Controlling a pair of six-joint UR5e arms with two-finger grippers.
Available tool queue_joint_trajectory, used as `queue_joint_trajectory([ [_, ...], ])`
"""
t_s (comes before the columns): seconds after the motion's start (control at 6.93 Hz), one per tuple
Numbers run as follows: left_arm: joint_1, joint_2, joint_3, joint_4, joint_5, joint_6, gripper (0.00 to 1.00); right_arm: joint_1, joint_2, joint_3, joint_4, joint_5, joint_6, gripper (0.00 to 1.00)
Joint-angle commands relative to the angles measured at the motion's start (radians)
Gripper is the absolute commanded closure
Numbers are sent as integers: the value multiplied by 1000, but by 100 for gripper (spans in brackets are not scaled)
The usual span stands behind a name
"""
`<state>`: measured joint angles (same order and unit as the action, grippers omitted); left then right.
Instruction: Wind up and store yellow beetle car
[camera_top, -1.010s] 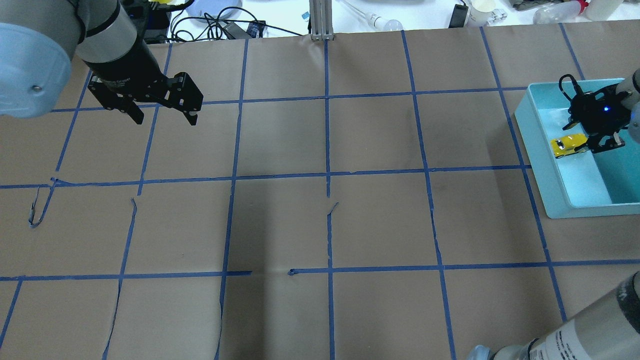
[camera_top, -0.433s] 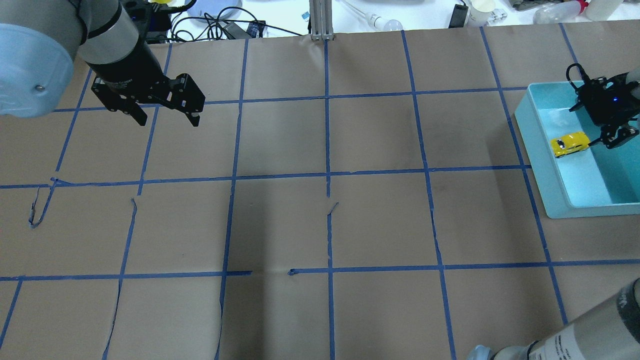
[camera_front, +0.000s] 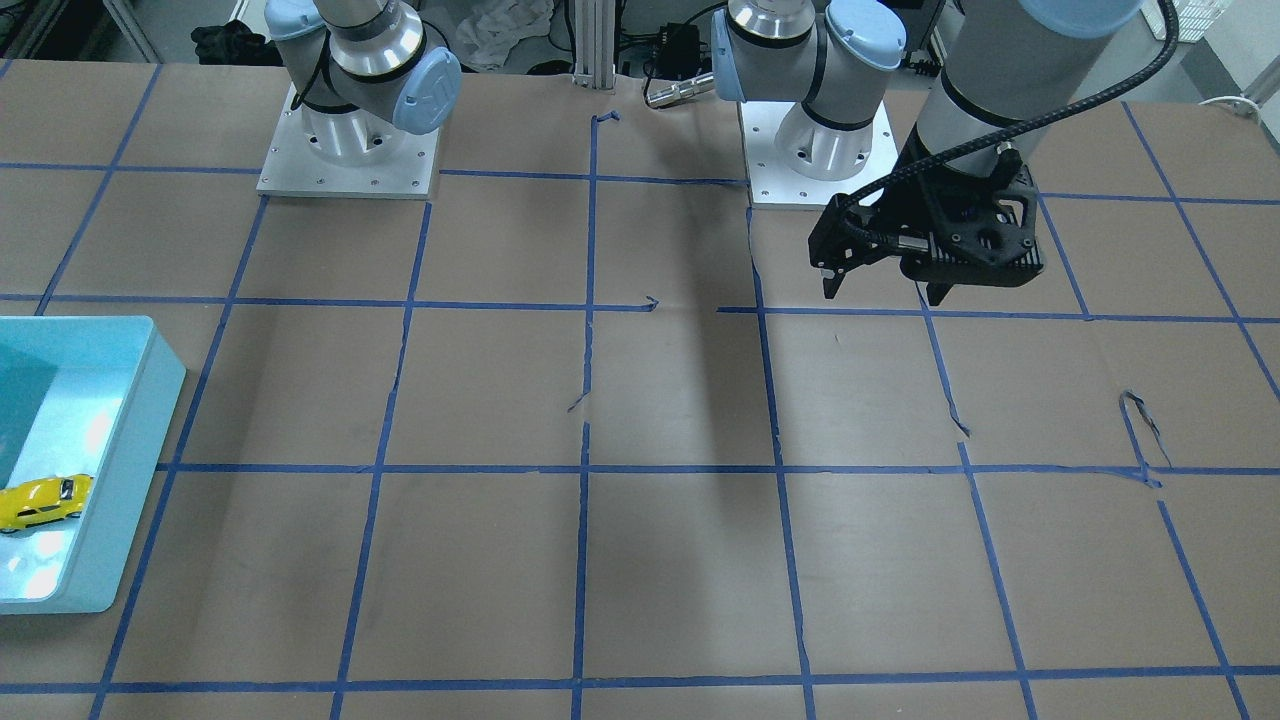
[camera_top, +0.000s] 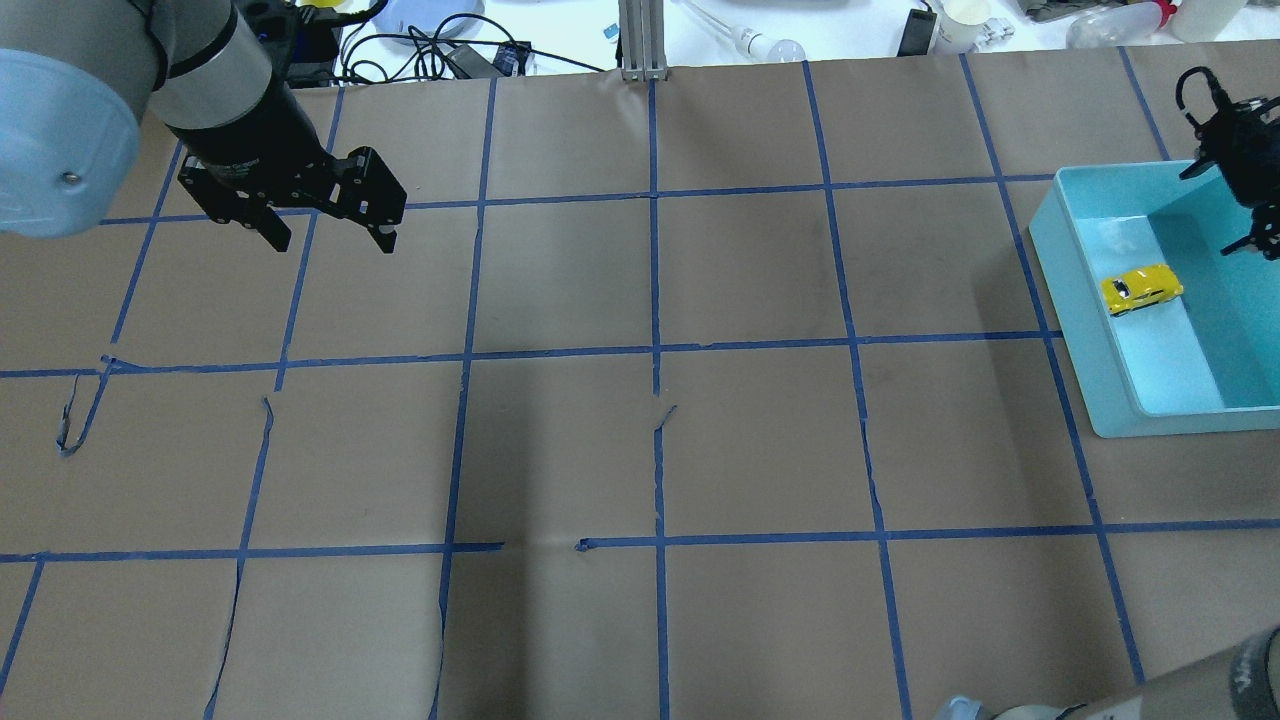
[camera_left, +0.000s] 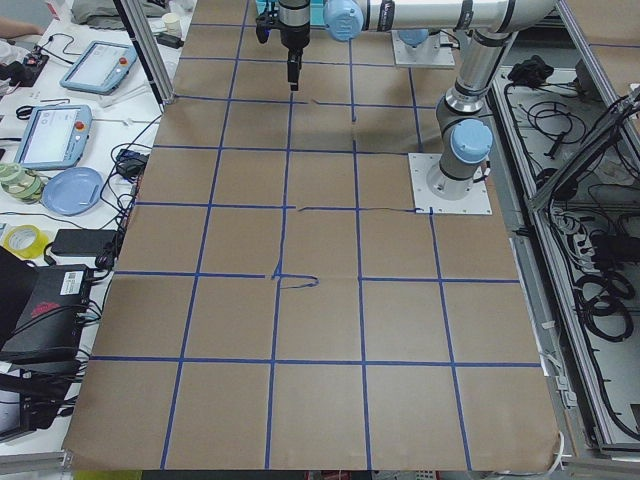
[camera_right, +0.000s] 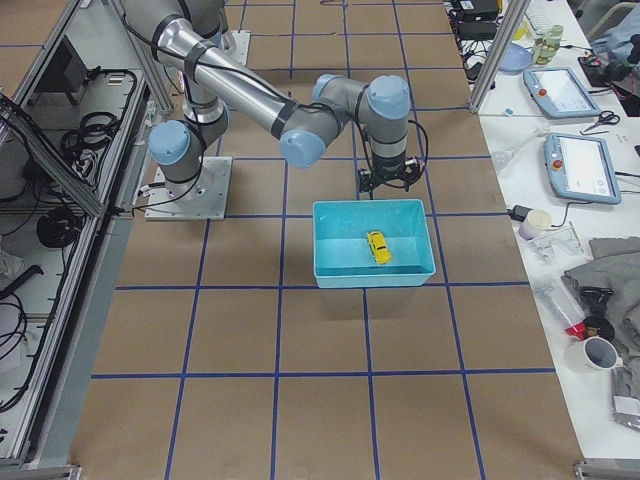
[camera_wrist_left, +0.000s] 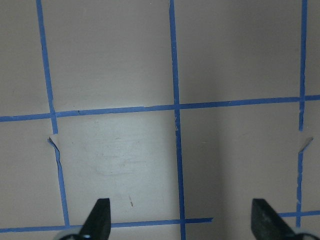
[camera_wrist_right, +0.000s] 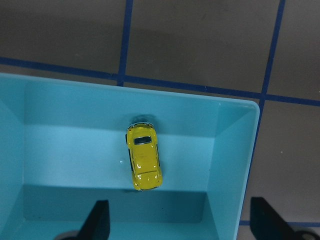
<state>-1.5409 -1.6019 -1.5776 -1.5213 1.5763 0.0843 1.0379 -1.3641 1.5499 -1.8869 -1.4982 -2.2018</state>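
The yellow beetle car (camera_top: 1142, 288) lies on its wheels on the floor of a teal bin (camera_top: 1060, 260) at the table's right end. It also shows in the front view (camera_front: 42, 500), the right side view (camera_right: 377, 247) and the right wrist view (camera_wrist_right: 143, 159). My right gripper (camera_top: 1205, 212) hangs open and empty above the bin's far part, clear of the car; its fingertips (camera_wrist_right: 97, 220) stand wide apart. My left gripper (camera_top: 333, 240) is open and empty above the table's far left, and shows in the front view (camera_front: 884, 293) too.
The bin (camera_front: 120, 480) has raised walls (camera_wrist_right: 235, 165) around the car. The table is brown paper with a blue tape grid (camera_top: 655, 350). Cables and clutter (camera_top: 440, 45) lie beyond the far edge. The left wrist view shows only paper and tape (camera_wrist_left: 175, 107).
My right gripper has drawn away from the car, up and toward the far right of the bin. The car stays where it was. My left arm has barely moved.
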Motion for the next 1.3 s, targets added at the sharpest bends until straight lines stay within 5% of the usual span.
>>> queue_joint_trajectory([
  [0.0,1,0,7,3,2,2,0,107,-15,-144,219,-52,295,0],
  [0.58,-5,5,-5,6,14,52,0,262,-93,-163,319,16,1023,0],
  [1.15,-4,10,-7,4,16,51,0,462,-121,-163,318,0,1527,0],
])
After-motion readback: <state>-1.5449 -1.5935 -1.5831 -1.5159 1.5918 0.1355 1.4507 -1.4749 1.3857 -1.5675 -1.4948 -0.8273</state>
